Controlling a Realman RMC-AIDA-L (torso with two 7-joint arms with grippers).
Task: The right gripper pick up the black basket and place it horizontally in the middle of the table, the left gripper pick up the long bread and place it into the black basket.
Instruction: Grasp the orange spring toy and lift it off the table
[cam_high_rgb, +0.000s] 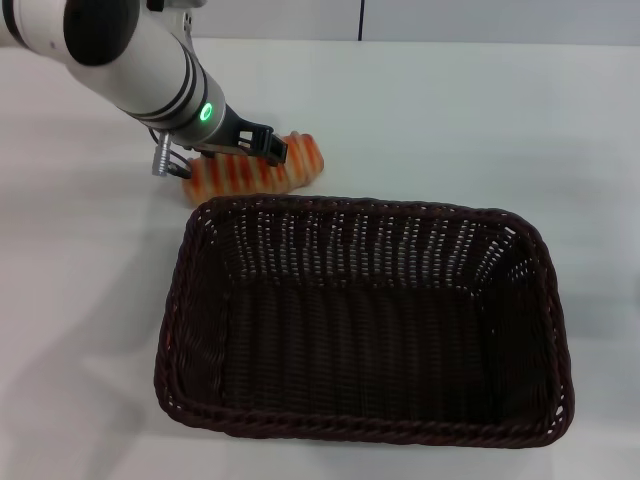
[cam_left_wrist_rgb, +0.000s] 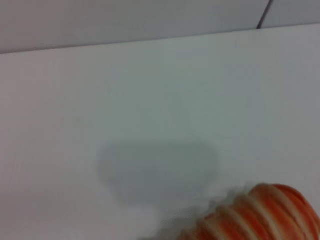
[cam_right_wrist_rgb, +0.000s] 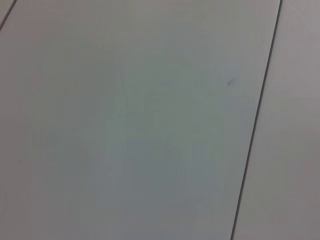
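The black basket (cam_high_rgb: 362, 320) is lying crosswise on the white bench (cam_high_rgb: 480, 120), filling the lower centre of the head view. In the upper left, the left pincer (cam_high_rgb: 240, 150) is reaching over the long bread (cam_high_rgb: 255, 172), which is lying just behind the basket's far rim; whether its fingers are spread or pinching I cannot tell. The right pincer is staying out of sight. An off-centre grip would risk the loaf tilting and snagging on that rim.

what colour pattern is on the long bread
Pale cream with orange-brown crosswise stripes on the long bread, beside the left gripper; best seen in the head view.
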